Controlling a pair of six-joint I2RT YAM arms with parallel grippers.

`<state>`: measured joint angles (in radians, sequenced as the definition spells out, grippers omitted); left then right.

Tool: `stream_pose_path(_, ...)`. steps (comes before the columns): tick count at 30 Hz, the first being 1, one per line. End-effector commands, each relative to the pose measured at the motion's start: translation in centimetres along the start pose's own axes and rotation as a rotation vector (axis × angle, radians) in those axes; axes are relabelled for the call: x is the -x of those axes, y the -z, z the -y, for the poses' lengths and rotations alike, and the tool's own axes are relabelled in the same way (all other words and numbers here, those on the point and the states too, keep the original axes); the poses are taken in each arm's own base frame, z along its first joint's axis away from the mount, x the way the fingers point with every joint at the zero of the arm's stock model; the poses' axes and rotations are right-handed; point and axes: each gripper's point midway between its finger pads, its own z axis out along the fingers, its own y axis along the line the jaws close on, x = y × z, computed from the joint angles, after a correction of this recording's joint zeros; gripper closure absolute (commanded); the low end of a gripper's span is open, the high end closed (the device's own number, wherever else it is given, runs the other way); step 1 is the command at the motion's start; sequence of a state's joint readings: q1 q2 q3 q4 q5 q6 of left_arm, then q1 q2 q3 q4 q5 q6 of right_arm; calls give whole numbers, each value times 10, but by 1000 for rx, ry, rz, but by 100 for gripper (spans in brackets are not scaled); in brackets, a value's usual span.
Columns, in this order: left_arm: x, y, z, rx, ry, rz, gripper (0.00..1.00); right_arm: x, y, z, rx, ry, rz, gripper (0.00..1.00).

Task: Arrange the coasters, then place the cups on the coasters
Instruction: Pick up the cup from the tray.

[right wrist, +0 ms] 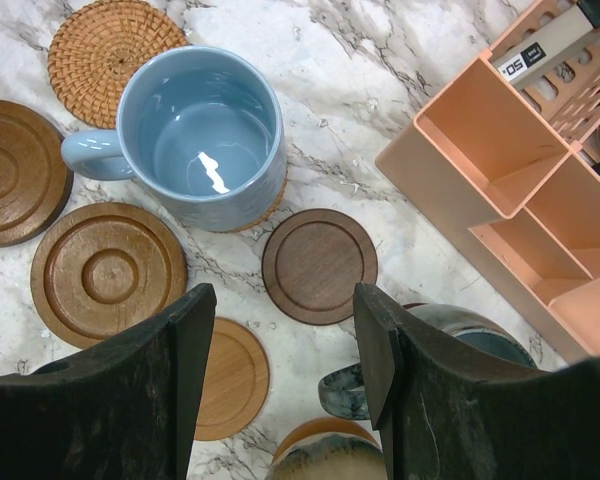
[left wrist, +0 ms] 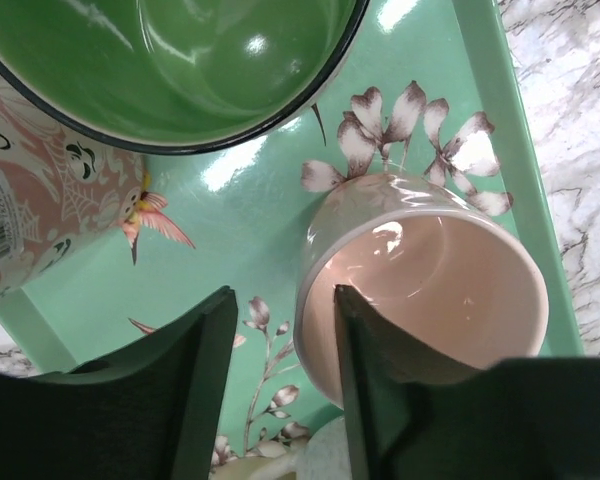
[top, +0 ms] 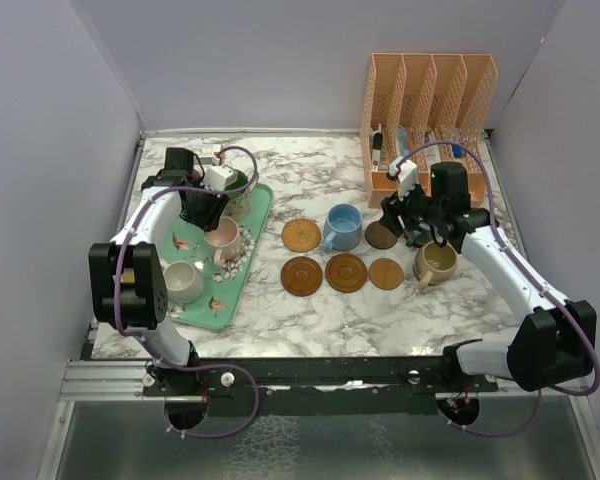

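Left claw (left wrist: 283, 300) released, straddling pink cup (left wrist: 450, 290) wall on tray (left wrist: 250, 210). Right claw (right wrist: 285, 295) released, empty, by dark coaster (right wrist: 320, 265); blue cup (right wrist: 200, 135) at its 11 o'clock.

Behind the blue mug (top: 342, 227) the desk (top: 310, 165) lies bare to the back wall. It is bare again in front, past the wooden coasters (top: 302, 274). To the right, the peach file organizer (top: 430, 100) and a tan mug (top: 436, 262) block. To the left, the tray (top: 262, 215) is crowded with mugs (top: 222, 236).
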<state>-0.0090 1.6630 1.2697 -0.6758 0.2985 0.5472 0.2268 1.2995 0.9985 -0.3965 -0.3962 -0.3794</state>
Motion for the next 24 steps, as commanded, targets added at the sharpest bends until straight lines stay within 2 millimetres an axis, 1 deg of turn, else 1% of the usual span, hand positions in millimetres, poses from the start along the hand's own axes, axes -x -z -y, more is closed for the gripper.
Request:
stream_pose_path(1, -1, 9, 3, 11, 48, -13, 49, 0, 3, 4, -17, 15, 8, 41)
stream_pose_path(3, -2, 9, 8, 6, 80, -5, 47, 0, 3, 4, -17, 14, 8, 41)
stream_pose_path(5, -4, 10, 11, 8, 105, 2, 47, -1, 2, 3, -11, 16, 6, 41)
stream_pose_path(6, -6, 9, 12, 9, 118, 2, 48, -1, 2, 3, -9, 16, 7, 41)
stream_pose_path(10, -14, 6, 12, 25, 138, -16, 60, 0, 3, 2, -6, 16, 10, 41)
stream_pose_path(13, -16, 4, 13, 24, 146, -16, 69, 2, 4, 1, -3, 17, 15, 41)
stream_pose_path(17, -7, 11, 13, 25, 131, 16, 82, 4, 5, 0, 0, 20, 23, 41)
stream_pose_path(20, 4, 23, 11, 41, 97, 43, 92, 6, 7, -2, 12, 32, 30, 42)
stream_pose_path(22, 12, 32, 14, 42, 73, 54, 99, 7, 9, -5, 27, 46, 38, 41)
stream_pose_path(24, 19, 41, 18, 35, 55, 71, 100, 10, 11, -8, 42, 58, 48, 41)
